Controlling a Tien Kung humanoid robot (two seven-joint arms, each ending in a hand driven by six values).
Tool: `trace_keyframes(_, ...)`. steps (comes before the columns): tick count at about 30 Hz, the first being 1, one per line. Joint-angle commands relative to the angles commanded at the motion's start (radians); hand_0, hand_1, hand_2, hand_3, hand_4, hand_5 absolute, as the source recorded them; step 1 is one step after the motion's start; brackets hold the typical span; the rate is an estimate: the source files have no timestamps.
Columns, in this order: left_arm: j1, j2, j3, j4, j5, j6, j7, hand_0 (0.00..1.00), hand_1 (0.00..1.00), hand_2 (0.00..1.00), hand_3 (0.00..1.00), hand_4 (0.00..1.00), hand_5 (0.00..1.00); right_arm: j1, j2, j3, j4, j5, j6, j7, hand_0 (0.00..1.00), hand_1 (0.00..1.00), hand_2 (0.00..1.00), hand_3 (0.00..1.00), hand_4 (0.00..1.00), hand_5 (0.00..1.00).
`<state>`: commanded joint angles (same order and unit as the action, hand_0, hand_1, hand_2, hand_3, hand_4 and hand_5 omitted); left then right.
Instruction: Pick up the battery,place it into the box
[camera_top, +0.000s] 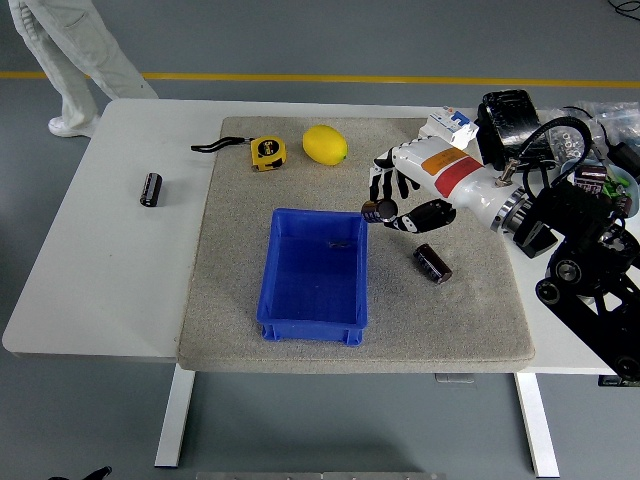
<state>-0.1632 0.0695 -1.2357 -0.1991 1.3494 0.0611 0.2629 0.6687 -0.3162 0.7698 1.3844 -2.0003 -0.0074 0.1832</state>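
Observation:
A blue box (314, 318) stands open on the grey mat (240, 260) in mid-table. My right hand (386, 207) hovers just above the box's right rim, its fingers (386, 183) and thumb shut on a small black cylindrical battery (377, 210). A second black battery (432, 263) lies on the mat to the right of the box, below my hand. A third black battery (150, 189) rests on the bare white table at far left. Only a black tip of my left hand shows, at the bottom left edge.
A yellow lemon (324, 144) and a yellow tape measure (266, 152) sit at the mat's back edge. A white breaker (446, 130), a black packet (513, 130) and a bowl of parts (592, 186) crowd the back right. A person's legs (70, 55) stand at top left.

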Motion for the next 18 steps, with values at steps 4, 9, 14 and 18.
trace_keyframes(4,-0.001,0.001,-0.004,-0.001,0.009,0.000,0.003,0.708,0.654,0.779,0.787,0.759,0.779,0.062,0.033,-0.124,0.003,-0.024,-0.012,0.015,0.230,0.280,0.365,0.410,0.921,0.002)
trace_keyframes(9,-0.003,0.001,0.002,-0.003,0.005,0.001,0.006,0.707,0.651,0.777,0.787,0.758,0.779,0.109,0.076,-0.221,-0.009,-0.045,0.022,0.003,0.293,0.366,0.439,0.471,0.897,0.002)
trace_keyframes(14,-0.003,0.002,0.001,-0.003,0.004,0.004,0.004,0.707,0.651,0.776,0.786,0.758,0.779,0.119,0.079,-0.222,-0.010,-0.052,0.087,-0.046,0.476,0.520,0.731,0.802,0.875,0.167)
trace_keyframes(18,-0.002,0.002,-0.002,-0.003,0.008,0.004,0.005,0.705,0.647,0.775,0.784,0.758,0.778,0.113,0.069,-0.190,-0.020,-0.045,0.088,-0.058,0.561,0.610,0.816,0.892,0.918,0.206)
